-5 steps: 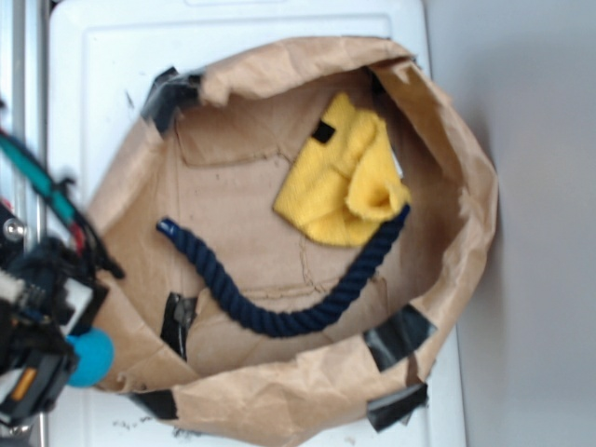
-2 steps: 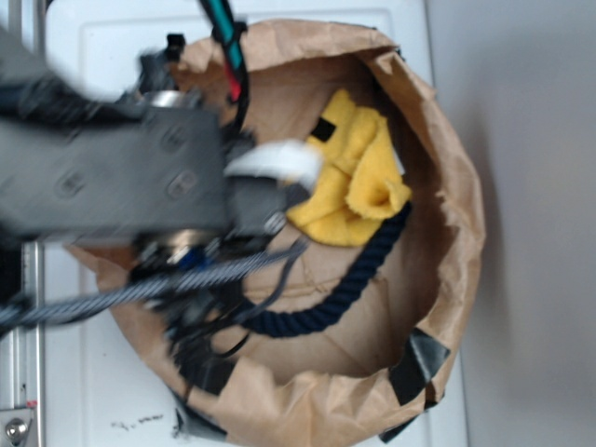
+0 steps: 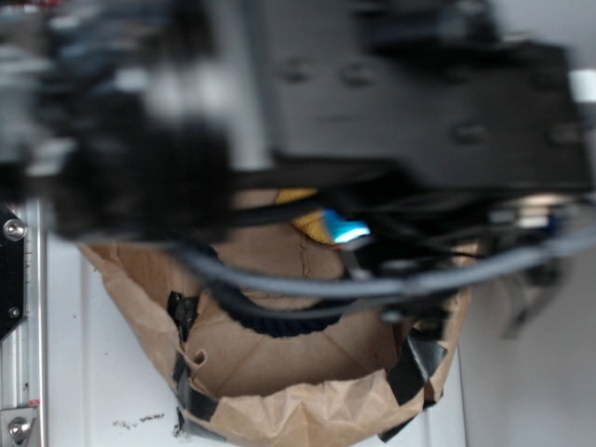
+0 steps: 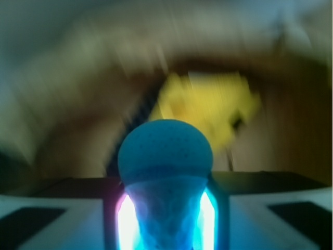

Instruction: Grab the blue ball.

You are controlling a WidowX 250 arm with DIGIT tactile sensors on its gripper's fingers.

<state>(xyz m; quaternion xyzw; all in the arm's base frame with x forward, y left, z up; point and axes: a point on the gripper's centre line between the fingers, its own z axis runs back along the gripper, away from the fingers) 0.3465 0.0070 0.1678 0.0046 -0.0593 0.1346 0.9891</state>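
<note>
In the wrist view the blue ball (image 4: 164, 151) is round, matte and teal, and it fills the gap between my fingers. My gripper (image 4: 165, 192) is shut on it, with the dark fingers (image 4: 111, 213) pressing on both sides. Past the ball lie a blurred yellow cloth (image 4: 208, 107) and brown paper. In the exterior view my blurred arm (image 3: 419, 93) covers the top of the picture. A small bright blue patch (image 3: 346, 229) shows under it, and the gripper itself cannot be made out there.
A brown paper bag (image 3: 279, 400) with black tape patches (image 3: 414, 358) lies open on a white surface (image 3: 121, 372). Inside it a dark navy rope (image 3: 270, 321) curves under the grey cables (image 3: 307, 284). A sliver of the yellow cloth (image 3: 298, 197) peeks out below the arm.
The arm has swept from the bag's left edge across to the upper right, carrying the ball over the bag. It now hides most of the cloth and the bag's top.
</note>
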